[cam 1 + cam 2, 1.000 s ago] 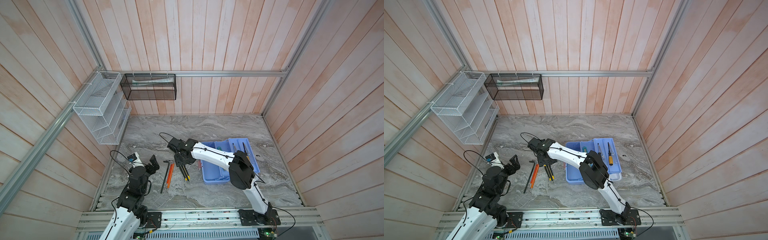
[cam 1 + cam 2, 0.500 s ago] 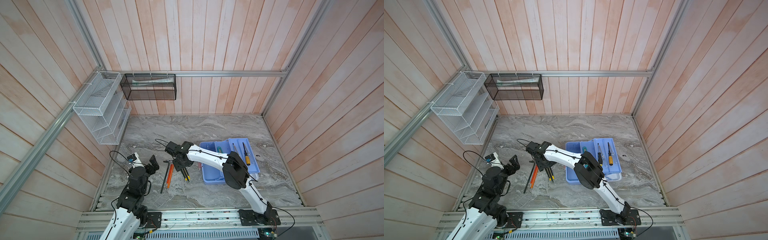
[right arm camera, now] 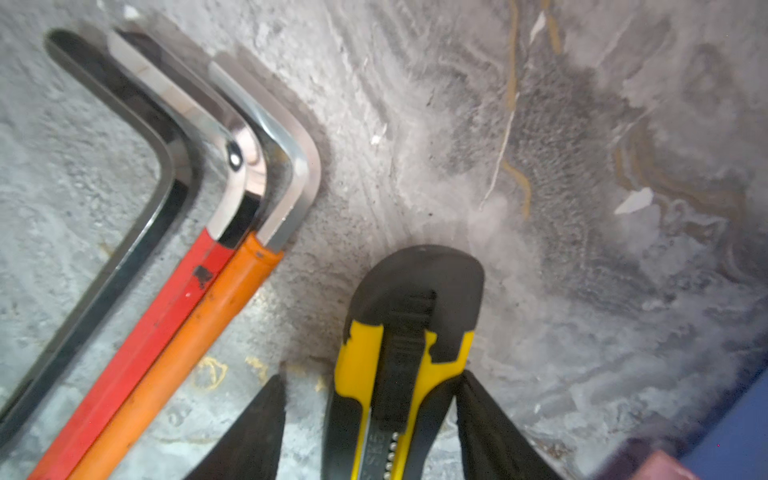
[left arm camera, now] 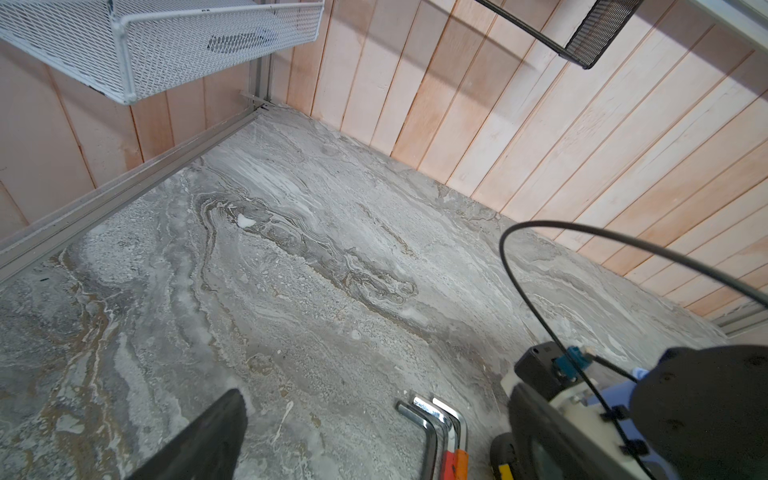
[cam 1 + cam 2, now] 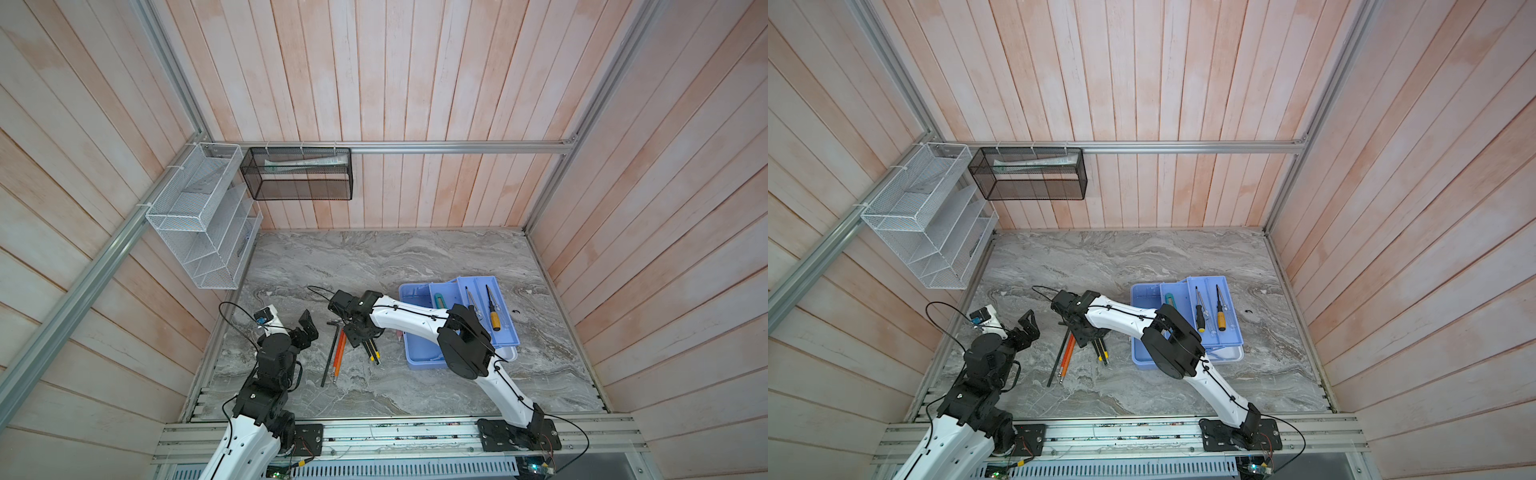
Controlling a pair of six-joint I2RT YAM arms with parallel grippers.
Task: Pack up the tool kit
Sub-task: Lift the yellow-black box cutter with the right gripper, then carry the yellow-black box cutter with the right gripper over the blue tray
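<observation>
Step in hand: judged to be the pick-up of the yellow-and-black utility knife (image 3: 399, 374) from the counter (image 5: 374, 257), to go into the tool kit (image 5: 419, 353).
Right fingers (image 3: 257, 432): partly open, 1 on each side of the knife body. 1 looks to touch its flank; the other stands apart, with bare counter between. Nothing is gripped yet.
Left fingers (image 5: 308, 323): spread wide and empty, off to the side of the loose tools.
Doing it well: centre the knife between the fingers before closing, so it is not shoved sideways into the hex keys (image 3: 232, 166). Close across the narrow width, near mid-length, so it hangs level. Lift straight up before swinging toward the box.
Risk: smooth hard plastic lies on a hard counter, so an off-centre squeeze may spin or skid it.
Knife: slim, with a rounded black nose, a ridged slider down the middle and yellow side panels.
Hex keys: 3 L-shaped steel bars nested together, just beside the knife. 1 is bare and dark, 1 red-sleeved, 1 orange-sleeved, and the bends are polished.
Tool kit: open, light blue plastic, on the right part of the counter near the knife. Its tray (image 5: 1208, 299) holds several screwdrivers (image 5: 1221, 322).
Counter: grey, veined, stone-look surface, matte and flat.
</observation>
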